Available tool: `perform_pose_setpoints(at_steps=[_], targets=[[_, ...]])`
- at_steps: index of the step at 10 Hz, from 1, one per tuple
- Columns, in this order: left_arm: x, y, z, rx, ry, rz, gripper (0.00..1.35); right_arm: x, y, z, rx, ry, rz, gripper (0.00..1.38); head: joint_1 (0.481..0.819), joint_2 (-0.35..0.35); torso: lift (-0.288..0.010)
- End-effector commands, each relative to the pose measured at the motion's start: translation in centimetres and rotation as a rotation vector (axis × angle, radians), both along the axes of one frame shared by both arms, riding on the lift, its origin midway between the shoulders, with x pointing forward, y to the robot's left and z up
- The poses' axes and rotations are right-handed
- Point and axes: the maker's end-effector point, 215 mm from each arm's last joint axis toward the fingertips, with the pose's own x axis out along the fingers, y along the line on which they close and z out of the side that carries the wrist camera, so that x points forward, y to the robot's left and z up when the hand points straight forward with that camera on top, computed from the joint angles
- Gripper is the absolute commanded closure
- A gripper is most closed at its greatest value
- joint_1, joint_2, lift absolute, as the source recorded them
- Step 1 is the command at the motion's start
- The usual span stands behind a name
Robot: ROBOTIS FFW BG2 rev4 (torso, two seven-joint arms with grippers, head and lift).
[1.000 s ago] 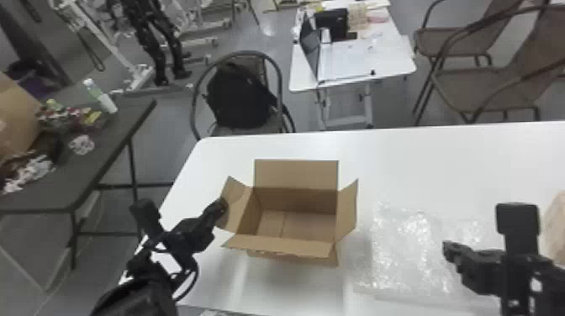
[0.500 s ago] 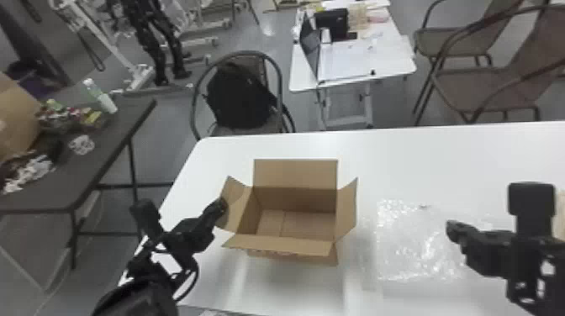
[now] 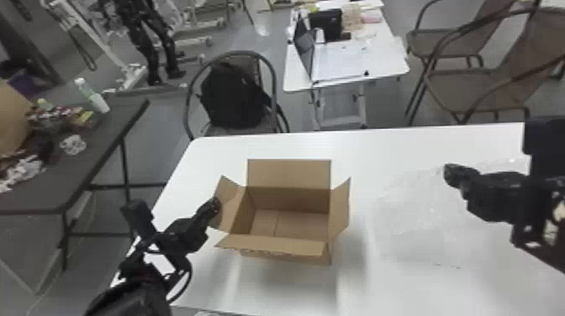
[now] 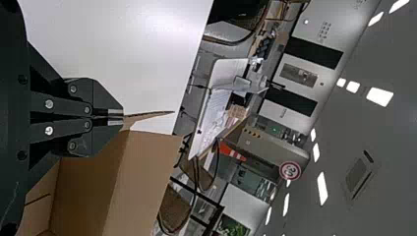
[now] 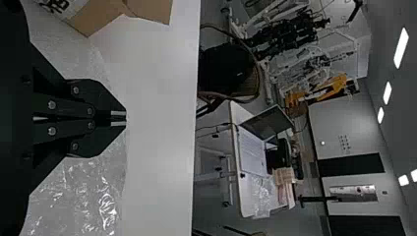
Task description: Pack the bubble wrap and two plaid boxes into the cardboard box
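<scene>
Right wrist view has my right gripper (image 5: 124, 119) all but closed on the edge of the clear plastic bubble wrap (image 5: 88, 191), beside the open brown cardboard box (image 3: 289, 173); that thin bite could slip. My left gripper (image 4: 122, 117) pinches a flap (image 3: 232, 206); tugging might skew everything.

White table (image 3: 378, 147) holding an open cardboard box (image 3: 290, 201) beside the left gripper (image 3: 214, 205), with bubble wrap (image 3: 420, 218) spread beneath the right gripper (image 3: 452, 174).

Bubble wrap (image 3: 403, 214) beside open box (image 3: 289, 173)
</scene>
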Motion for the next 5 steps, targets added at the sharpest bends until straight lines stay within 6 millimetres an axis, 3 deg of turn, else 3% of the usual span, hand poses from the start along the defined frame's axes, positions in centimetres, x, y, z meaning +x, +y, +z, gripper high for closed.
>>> perform_pose_setpoints(at_steps=[1,5], targets=[[0.0,-0.2,-0.1,-0.001,0.002,-0.003,1.20,0.8,0.5,2.5,0.018,-0.041,0.018,1.23,0.695,0.301,-0.050],[0.5,-0.9,-0.2,-0.002,0.004,-0.013,1.20,1.9,0.1,13.9,0.029,-0.222,0.033,1.23,0.695,0.296,-0.050]])
